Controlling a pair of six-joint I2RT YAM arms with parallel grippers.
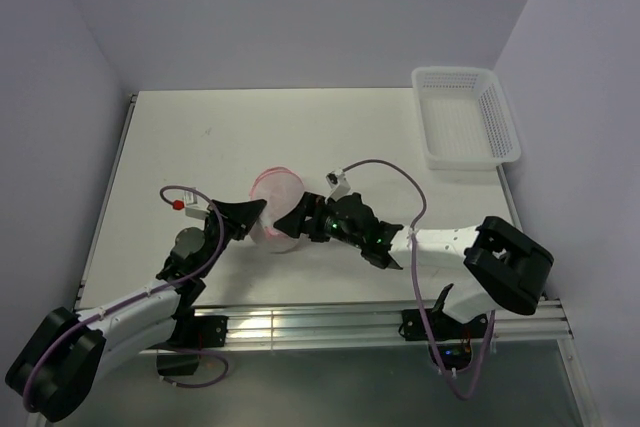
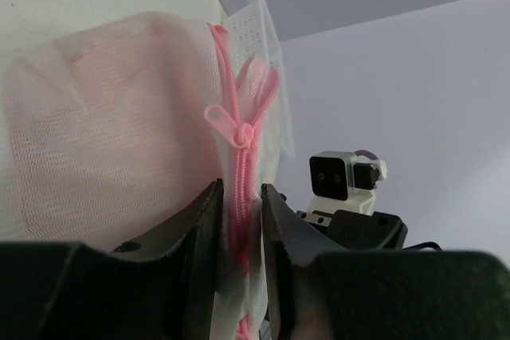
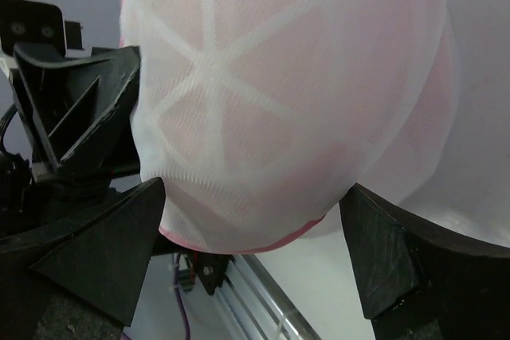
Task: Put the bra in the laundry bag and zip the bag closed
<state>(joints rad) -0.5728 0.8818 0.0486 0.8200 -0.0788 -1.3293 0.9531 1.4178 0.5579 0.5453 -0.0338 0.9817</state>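
Note:
The laundry bag (image 1: 277,202) is a round whitish-pink mesh dome at the table's middle front, held up between both grippers. My left gripper (image 1: 260,213) is shut on the bag's pink zipper rim; in the left wrist view its jaws (image 2: 239,190) pinch the zipper tape just below the pink zipper pull (image 2: 227,122). My right gripper (image 1: 299,219) is open, its fingers (image 3: 119,236) standing wide on either side of the bag's dome (image 3: 279,93). Soft pink fabric shows through the mesh (image 2: 111,117); the bra does not show outside the bag.
A white plastic lattice basket (image 1: 468,159) stands at the table's back right corner. The right arm's wrist camera (image 2: 343,177) sits close behind the bag in the left wrist view. The table's front rail (image 3: 263,308) runs just below the bag.

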